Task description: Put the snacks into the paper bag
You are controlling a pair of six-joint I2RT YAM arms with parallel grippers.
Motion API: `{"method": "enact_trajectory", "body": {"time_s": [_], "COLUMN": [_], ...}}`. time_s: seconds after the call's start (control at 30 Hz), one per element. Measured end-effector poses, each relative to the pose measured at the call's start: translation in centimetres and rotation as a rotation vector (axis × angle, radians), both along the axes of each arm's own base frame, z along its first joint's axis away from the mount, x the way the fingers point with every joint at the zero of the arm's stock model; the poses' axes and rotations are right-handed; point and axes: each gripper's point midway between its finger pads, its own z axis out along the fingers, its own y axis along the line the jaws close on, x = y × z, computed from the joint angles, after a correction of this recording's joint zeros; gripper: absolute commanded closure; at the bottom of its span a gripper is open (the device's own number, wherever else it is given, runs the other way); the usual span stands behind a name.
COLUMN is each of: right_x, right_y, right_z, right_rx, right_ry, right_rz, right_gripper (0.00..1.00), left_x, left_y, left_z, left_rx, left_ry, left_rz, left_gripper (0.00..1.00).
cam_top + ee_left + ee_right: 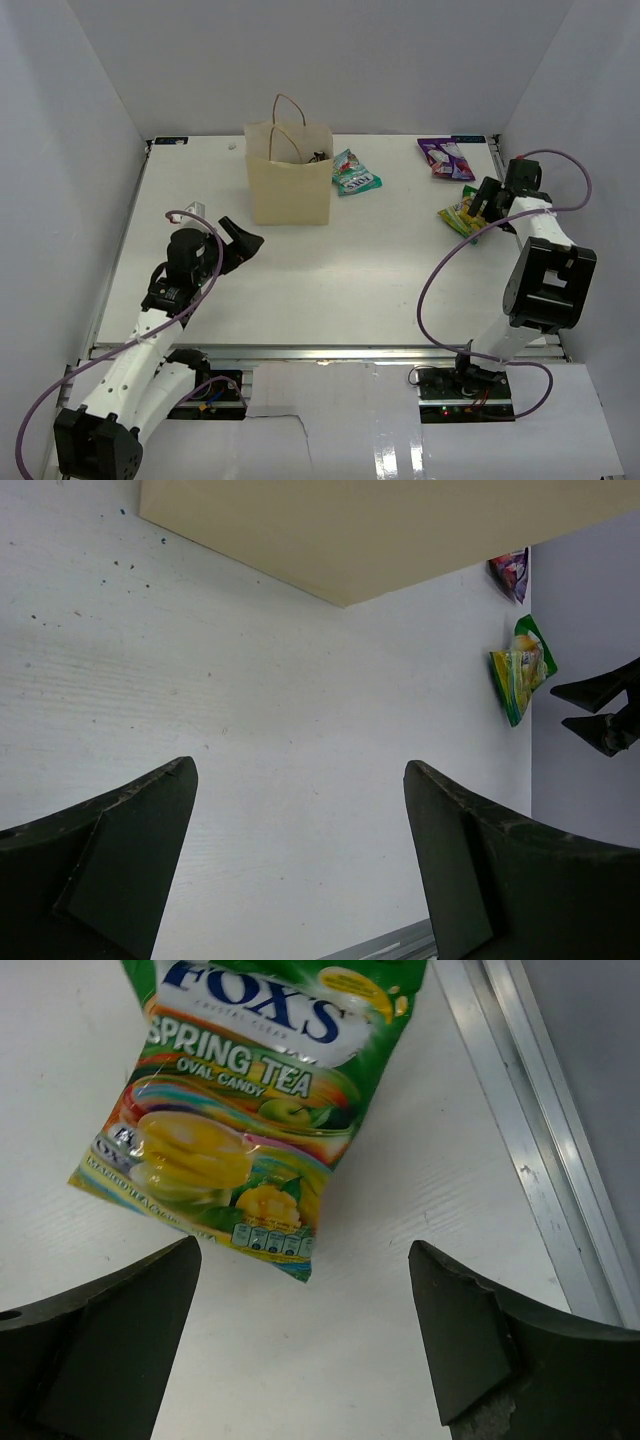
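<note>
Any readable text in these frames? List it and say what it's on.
"FOX'S": green-yellow packet, at the top, letters partly cut off by the frame edge
"SPRING TEA": same packet, below the brand
"OVAL CANDY": same packet, under that
Small print on that packet: too blurred to read
teal-green pouch and purple-white packet: lettering too small to read
paper bag: no print visible

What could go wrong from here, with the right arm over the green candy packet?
1. The packet lies flat on the table, so the open right jaws may slide over it or shove it toward the rail instead of pinching it.
2. The bag stands unsupported, with the left jaws apart from it. A packet that catches on its rim might tip it over.
</note>
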Motion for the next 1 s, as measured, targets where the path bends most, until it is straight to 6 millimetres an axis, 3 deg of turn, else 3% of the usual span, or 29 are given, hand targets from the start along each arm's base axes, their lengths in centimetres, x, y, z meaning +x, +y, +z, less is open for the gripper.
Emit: {"method": "enact_trajectory", "body": {"time_s": [0.1,0.17,0.3,0.43,0.47,0.5,0.53,0.57,0.67,0.77,0.9,1.0], "right_x": [0.0,1.3,4.2,6.6,7.0,7.2,7.4,7.5,7.6,7.2,5.2,4.8], "right_y": [-1.0,-0.9,-0.3,0.1,0.3,0.3,0.5,0.6,1.5,2.5,4.9,7.2], "right_z": [-0.8,-1.3,-4.2,-6.0,-5.8,-5.7,-5.6,-5.5,-5.5,-4.3,-2.8,-0.3], "right_rx": [0.039,0.064,0.131,0.181,0.191,0.197,0.204,0.219,0.271,0.296,0.332,0.366], "right_ry": [-0.014,-0.047,-0.045,-0.068,-0.083,-0.093,-0.101,-0.116,-0.151,-0.193,-0.225,-0.286], "right_rz": [-0.074,-0.086,-0.103,-0.092,-0.079,-0.068,-0.051,-0.038,0.015,0.091,0.25,0.413], "right_gripper": [0.1,0.1,0.09,0.02,0.11,0.29,0.39,0.59,0.81,0.92,0.92,0.92], "left_x": [0.1,0.1,-0.2,-0.6,-0.7,-0.7,-0.8,-0.8,-0.8,-0.8,-0.7,-0.7], "left_y": [-0.3,-0.5,-0.7,-0.8,-0.7,-0.7,-0.7,-0.7,-0.8,-0.8,-0.9,-1.0], "left_z": [0.0,0.0,-0.5,-0.6,-0.5,-0.3,-0.1,0.0,0.1,-0.1,-0.8,-1.0], "left_rx": [-0.007,-0.014,-0.028,-0.041,-0.044,-0.048,-0.051,-0.055,-0.06,-0.059,-0.055,-0.055], "left_ry": [0.0,-0.004,0.004,0.004,-0.001,-0.006,-0.012,-0.016,-0.017,-0.009,0.015,0.024], "left_rz": [-0.013,-0.021,-0.032,-0.034,-0.034,-0.033,-0.033,-0.032,-0.03,-0.033,-0.036,-0.041], "left_gripper": [0.06,0.06,0.05,0.05,0.05,0.05,0.05,0.05,0.05,0.05,0.05,0.05]}}
